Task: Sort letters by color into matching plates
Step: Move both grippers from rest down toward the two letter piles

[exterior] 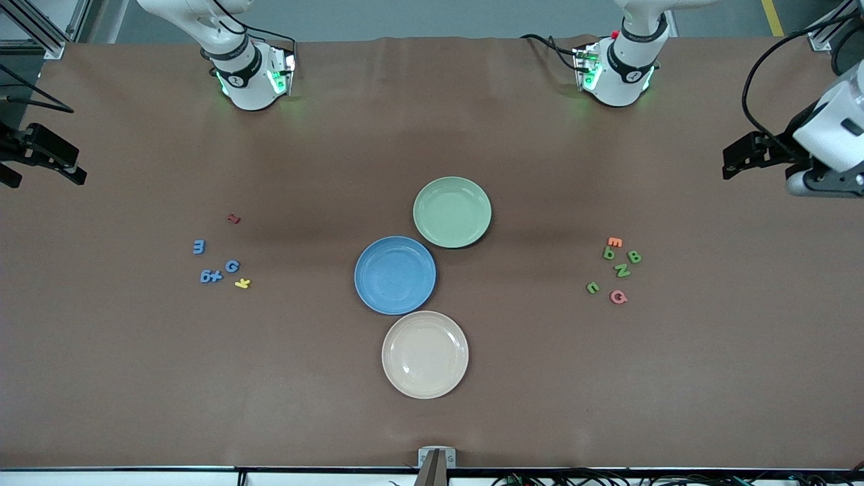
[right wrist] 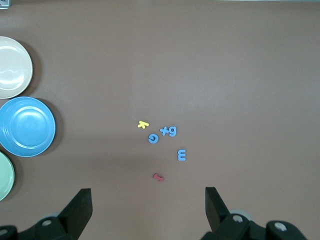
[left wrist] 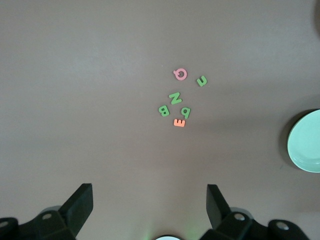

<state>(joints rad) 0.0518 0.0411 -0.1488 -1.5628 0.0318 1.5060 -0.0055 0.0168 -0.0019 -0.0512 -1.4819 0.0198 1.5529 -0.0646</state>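
Note:
Several blue letters lie in a loose group toward the right arm's end of the table. Several green letters lie grouped toward the left arm's end. Mid-table stand the pale green plate and, nearer the front camera, the blue plate, both bare. My right gripper hangs open high over its end of the table, short of the blue group. My left gripper hangs open high over its end, short of the green group.
A beige plate sits nearest the front camera, touching the blue one. A red piece and a yellow letter lie by the blue letters. An orange E and a pink Q lie among the green ones.

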